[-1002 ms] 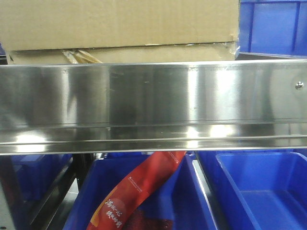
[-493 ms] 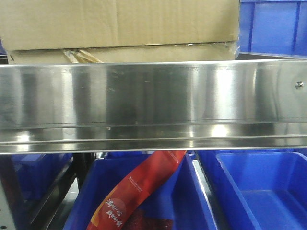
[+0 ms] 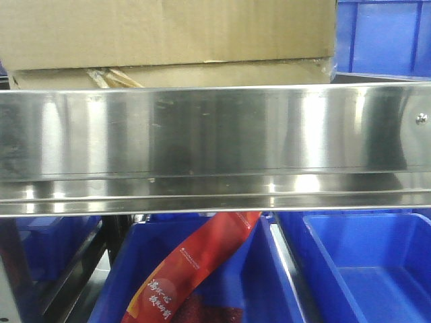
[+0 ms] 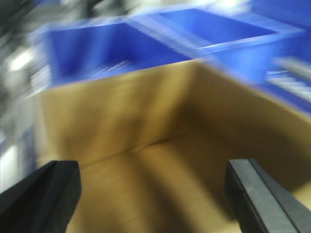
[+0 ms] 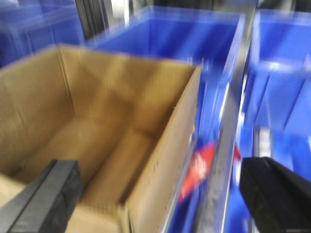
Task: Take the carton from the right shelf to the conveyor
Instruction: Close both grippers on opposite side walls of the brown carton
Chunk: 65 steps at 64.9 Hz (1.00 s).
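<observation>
Carton [image 3: 168, 33] is being hemmed by blue bins [image 3: 377, 37] and shelf rail [image 3: 202, 134], opening upward; left claw [image 4: 155, 194], right claw [image 5: 160, 196] gaping, empty.

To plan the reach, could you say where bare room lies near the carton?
Bare: inside the open brown cardboard carton and the lower right blue plastic bin. Crowded: upper blue bin beside the carton's right wall; red packet in the middle bin.

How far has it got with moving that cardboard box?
Nothing looks finished: the carton sits on the shelf. In hand: the left gripper and right gripper hang open at the carton's open top. Left: gripping, lifting and carrying it to the conveyor, which no view shows.
</observation>
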{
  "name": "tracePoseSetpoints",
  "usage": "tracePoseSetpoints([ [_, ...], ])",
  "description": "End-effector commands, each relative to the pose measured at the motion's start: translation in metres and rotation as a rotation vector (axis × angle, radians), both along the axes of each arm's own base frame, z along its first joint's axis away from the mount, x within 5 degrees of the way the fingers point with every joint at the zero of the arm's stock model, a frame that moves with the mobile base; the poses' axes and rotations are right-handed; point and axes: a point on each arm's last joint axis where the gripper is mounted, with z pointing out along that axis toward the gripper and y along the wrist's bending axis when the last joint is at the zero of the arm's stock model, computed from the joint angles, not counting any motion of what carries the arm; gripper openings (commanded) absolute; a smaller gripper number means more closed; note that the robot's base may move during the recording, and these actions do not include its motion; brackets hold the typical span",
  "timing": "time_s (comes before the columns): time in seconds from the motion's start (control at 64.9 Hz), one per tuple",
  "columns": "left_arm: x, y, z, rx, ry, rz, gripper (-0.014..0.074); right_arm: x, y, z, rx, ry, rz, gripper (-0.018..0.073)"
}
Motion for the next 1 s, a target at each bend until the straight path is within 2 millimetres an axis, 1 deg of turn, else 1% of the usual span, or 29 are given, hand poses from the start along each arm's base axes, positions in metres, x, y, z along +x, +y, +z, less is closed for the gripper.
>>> tracePoseSetpoints([
  [0.0, 0.011, 0.002, 0.005, 0.001, 0.072, 0.096, 0.0505, 0.014, 0.007, 0.011, -0.036, 0.045, 0.012, 0.0559],
  [0.031, 0.016, 0.003, 0.006, 0.012, 0.091, 0.113, 0.0505, 0.02, 0.009, 0.012, -0.042, 0.055, 0.015, 0.0559],
  [0.046, 0.019, 0.002, 0.006, 0.017, 0.104, 0.12, 0.0505, 0.026, 0.012, 0.011, -0.05, 0.068, 0.014, 0.0559],
  [0.062, 0.021, 0.002, 0.007, 0.02, 0.112, 0.125, 0.0505, 0.027, 0.012, 0.014, -0.052, 0.067, 0.014, 0.0559],
  [0.139, 0.033, 0.001, 0.008, 0.036, 0.157, 0.159, 0.0505, 0.046, 0.018, 0.012, -0.074, 0.101, -0.004, 0.0559],
  [0.154, 0.035, 0.001, 0.008, 0.037, 0.17, 0.173, 0.0505, 0.049, 0.019, 0.015, -0.066, 0.09, -0.013, 0.0559],
  [0.17, 0.035, 0.003, 0.01, 0.04, 0.178, 0.19, 0.0505, 0.056, 0.021, 0.013, -0.071, 0.088, -0.017, 0.0559],
  [0.216, 0.041, 0.005, 0.009, 0.064, 0.212, 0.236, 0.0505, 0.067, 0.024, 0.012, -0.072, 0.078, -0.034, 0.0559],
  [0.247, 0.046, 0.005, 0.011, 0.07, 0.2, 0.257, 0.0505, 0.073, 0.026, 0.012, -0.073, 0.069, -0.044, 0.0559],
  [0.293, 0.052, 0.006, 0.014, 0.078, 0.178, 0.275, 0.0505, 0.082, 0.029, 0.006, -0.073, 0.081, -0.048, 0.0559],
  [0.339, 0.059, 0.006, 0.013, 0.082, 0.177, 0.284, 0.0505, 0.09, 0.033, -0.001, -0.078, 0.1, -0.049, 0.0559],
  [0.401, 0.067, 0.006, 0.008, 0.073, 0.192, 0.283, 0.0505, 0.1, 0.037, -0.011, -0.081, 0.13, -0.054, 0.0559],
  [0.478, 0.079, 0.006, -0.002, 0.08, 0.221, 0.29, 0.0505, 0.11, 0.041, -0.022, -0.089, 0.159, -0.057, 0.0559],
  [0.663, 0.107, 0.015, -0.028, 0.093, 0.294, 0.328, 0.0505, 0.134, 0.051, -0.052, -0.119, 0.228, -0.057, 0.0559],
  [0.848, 0.125, 0.023, -0.048, 0.057, 0.364, 0.324, 0.0505, 0.15, 0.059, -0.078, -0.139, 0.293, -0.06, 0.0559],
  [0.986, 0.135, 0.022, -0.059, 0.082, 0.391, 0.313, 0.0505, 0.157, 0.061, -0.087, -0.147, 0.314, -0.061, 0.0559],
])
